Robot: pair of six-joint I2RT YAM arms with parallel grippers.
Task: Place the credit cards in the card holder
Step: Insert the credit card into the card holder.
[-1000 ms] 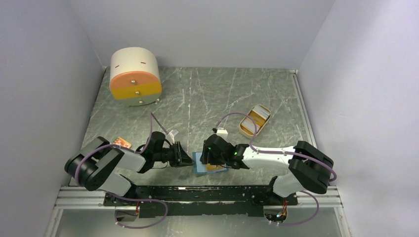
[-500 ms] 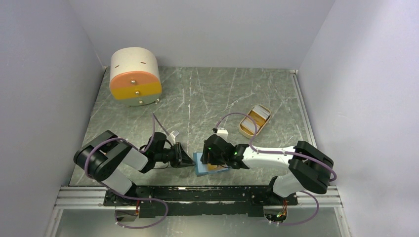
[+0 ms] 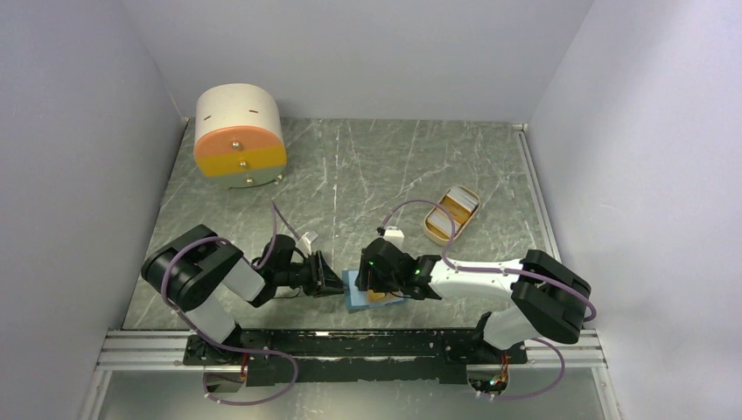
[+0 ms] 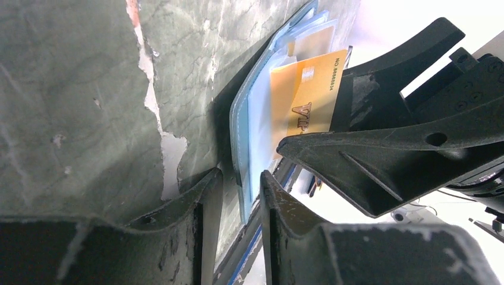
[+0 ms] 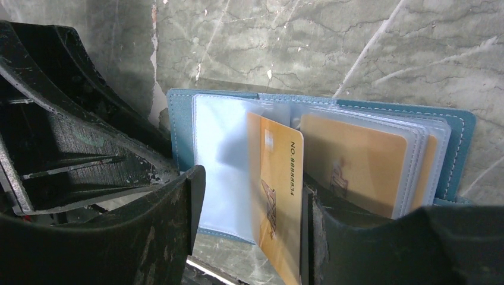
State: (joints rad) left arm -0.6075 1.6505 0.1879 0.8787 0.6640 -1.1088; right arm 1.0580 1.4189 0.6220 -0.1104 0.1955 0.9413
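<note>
- Card holder (image 3: 354, 300) lies open on the table (image 3: 394, 166), an orange credit card (image 5: 276, 178) standing among its sleeves.
- Left gripper (image 4: 239, 178), narrowly parted, straddles its left edge.
- Right gripper (image 5: 252, 181), about half open, flanks the card.

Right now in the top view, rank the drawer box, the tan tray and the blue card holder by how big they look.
1. Drawer box: clearly largest.
2. Tan tray and blue card holder: alike, unranked; the right hand covers part of the holder.
</note>
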